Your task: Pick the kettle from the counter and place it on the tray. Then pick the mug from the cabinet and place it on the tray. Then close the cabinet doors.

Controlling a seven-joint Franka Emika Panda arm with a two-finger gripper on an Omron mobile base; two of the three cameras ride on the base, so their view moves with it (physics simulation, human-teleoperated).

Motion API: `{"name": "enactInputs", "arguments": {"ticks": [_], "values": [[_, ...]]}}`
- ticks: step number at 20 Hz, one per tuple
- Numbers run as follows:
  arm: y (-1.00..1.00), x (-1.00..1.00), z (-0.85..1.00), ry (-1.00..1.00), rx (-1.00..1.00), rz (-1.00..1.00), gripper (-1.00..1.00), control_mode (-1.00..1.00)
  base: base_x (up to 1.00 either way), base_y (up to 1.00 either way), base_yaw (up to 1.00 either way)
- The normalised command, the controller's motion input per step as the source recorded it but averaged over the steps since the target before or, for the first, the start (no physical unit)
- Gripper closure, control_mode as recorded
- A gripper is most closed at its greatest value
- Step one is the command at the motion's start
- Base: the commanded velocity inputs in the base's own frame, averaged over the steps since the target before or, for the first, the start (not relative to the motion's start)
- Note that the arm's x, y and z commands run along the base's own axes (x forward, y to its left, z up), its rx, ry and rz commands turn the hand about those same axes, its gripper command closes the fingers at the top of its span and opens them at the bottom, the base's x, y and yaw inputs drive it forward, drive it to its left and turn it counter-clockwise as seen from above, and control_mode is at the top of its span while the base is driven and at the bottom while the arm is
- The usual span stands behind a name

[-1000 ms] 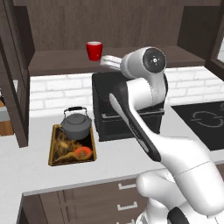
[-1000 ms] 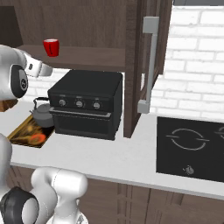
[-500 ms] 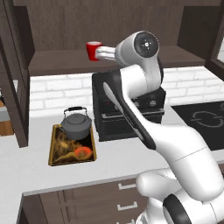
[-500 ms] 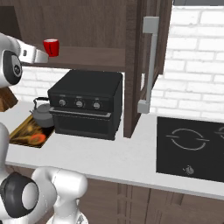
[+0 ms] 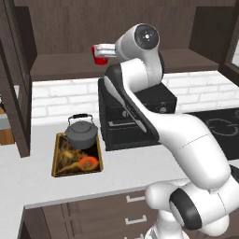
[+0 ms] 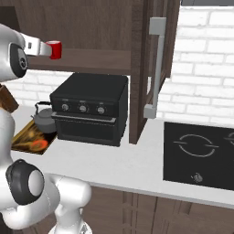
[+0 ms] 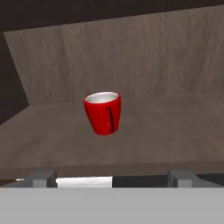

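Note:
The red mug stands upright on the cabinet shelf, straight ahead of my gripper. The gripper is open and level with the mug, its fingers still short of the mug with nothing held. Below, the dark grey kettle sits on the gold-rimmed tray on the counter. In the right base view the kettle and tray lie left of the oven. Both cabinet doors stand open; the left door hangs beside the tray.
A black countertop oven stands under the shelf, right of the tray. A black cooktop is set into the counter at the right. The open right door's grey bar handle hangs above the counter between oven and cooktop.
The arm has risen, carrying the open gripper to in front of the mug. Mug, kettle and tray have not moved.

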Motion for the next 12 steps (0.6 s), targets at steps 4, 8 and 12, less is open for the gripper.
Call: {"name": "enactInputs", "arguments": {"ticks": [4,8,12], "values": [[0.0,0.38,-0.03,-0.02,-0.04,0.07,-1.0,-1.0,0.0,0.0,0.0],[0.0,0.28,-0.12,-0.07,-0.05,0.08,-1.0,-1.0,0.0,0.0,0.0],[0.0,0.33,0.0,-0.03,-0.01,0.1,-1.0,-1.0,0.0,0.0,0.0]]}}
